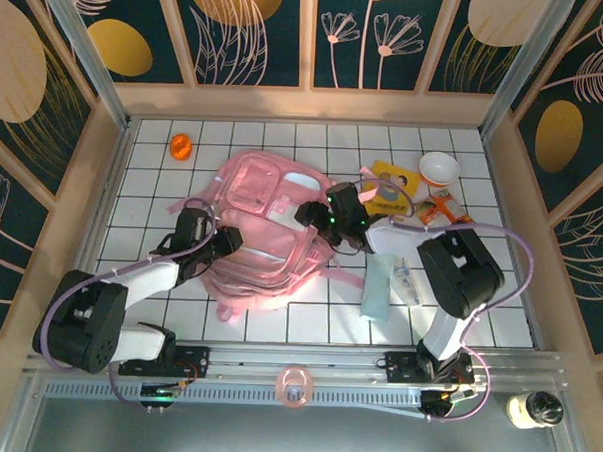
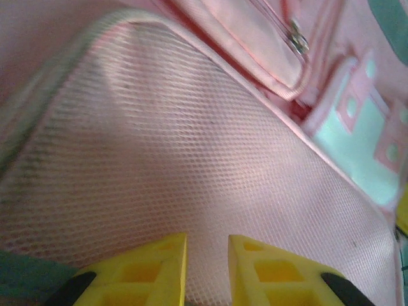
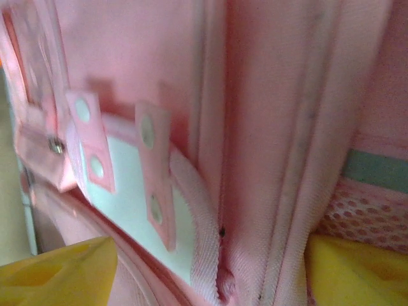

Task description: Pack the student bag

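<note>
Pink fabric marks the student bag (image 1: 267, 224), lying at the centre of the white-tiled tabletop (image 1: 153, 195). A white bowl (image 1: 439, 169) and a yellow booklet (image 1: 394, 180) sit at upper right, and a small orange object (image 1: 181, 146) at upper left. The left claw (image 1: 228, 246) sits at the bag's lower-left edge, its yellow fingers (image 2: 159, 268) drawn nearly together over the large front pocket, though whether they nip the fabric cannot be told. The right claw (image 1: 318, 213) meets the bag's right side, its fingers (image 3: 64, 268) wide apart astride a zipped seam (image 3: 255, 159).
</note>
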